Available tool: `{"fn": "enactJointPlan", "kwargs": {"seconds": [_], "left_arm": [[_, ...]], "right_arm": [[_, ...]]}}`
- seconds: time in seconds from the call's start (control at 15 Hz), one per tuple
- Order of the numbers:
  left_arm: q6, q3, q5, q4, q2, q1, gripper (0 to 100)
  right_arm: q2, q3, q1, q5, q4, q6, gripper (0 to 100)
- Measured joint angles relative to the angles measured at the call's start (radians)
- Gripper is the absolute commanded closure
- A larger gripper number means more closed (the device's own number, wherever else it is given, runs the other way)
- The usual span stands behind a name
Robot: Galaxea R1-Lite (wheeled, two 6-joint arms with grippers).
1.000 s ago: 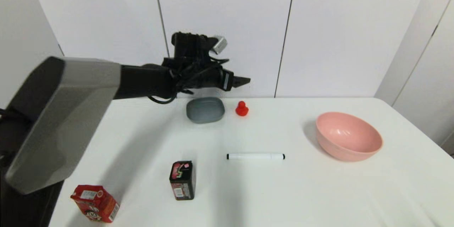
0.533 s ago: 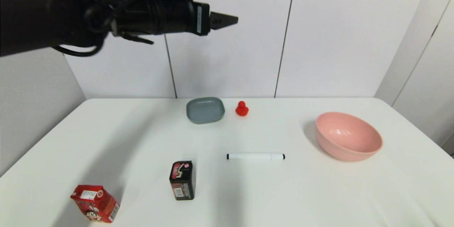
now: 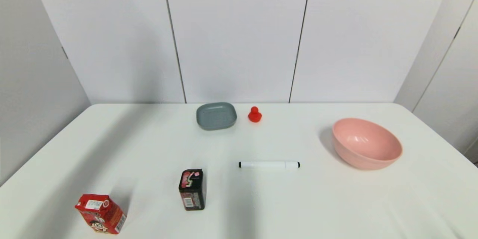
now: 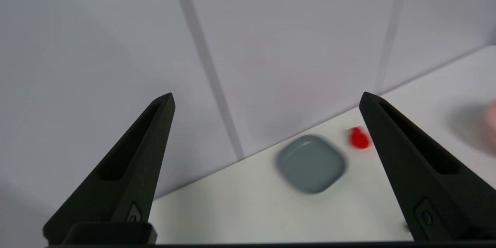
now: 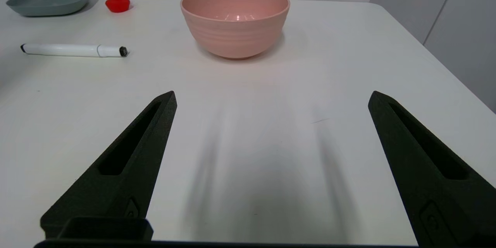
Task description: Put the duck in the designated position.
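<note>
A white desk with rounded corners is standing against a wall of plain white panels. Thin dark vertical seams are dividing the panels. Grey side walls are angling in at the left and right. Soft overhead light is casting faint, diffuse shadows across the desk surface.

Left arm: only a dark section is visible at the upper left corner of the head view, raised high above the table. Left gripper: fingers spread wide apart, nothing between them, held well above the table surface and angled toward the back wall. Right arm: outside the head view. Right gripper: fingers spread wide apart, nothing held, positioned low over the table, pointing across it.
</note>
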Motion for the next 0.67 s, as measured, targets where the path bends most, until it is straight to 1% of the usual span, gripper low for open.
{"fn": "enactJointPlan", "kwargs": {"seconds": [0.13, 0.33, 0.47, 0.67], "left_arm": [[0.012, 0.137, 0.073, 0.000, -0.121, 0.063, 0], [0.019, 0.399, 0.185, -0.006, -0.323, 0.102, 0], [0.030, 0.583, 0.215, -0.030, -0.461, 0.111, 0], [0.039, 0.877, 0.235, -0.081, -0.685, 0.119, 0]], "right_arm": [[0.000, 0.000, 0.000, 0.001, 0.000, 0.000, 0], [0.000, 0.000, 0.000, 0.000, 0.000, 0.000, 0], [0.000, 0.000, 0.000, 0.000, 0.000, 0.000, 0], [0.000, 0.000, 0.000, 0.000, 0.000, 0.000, 0]]}}
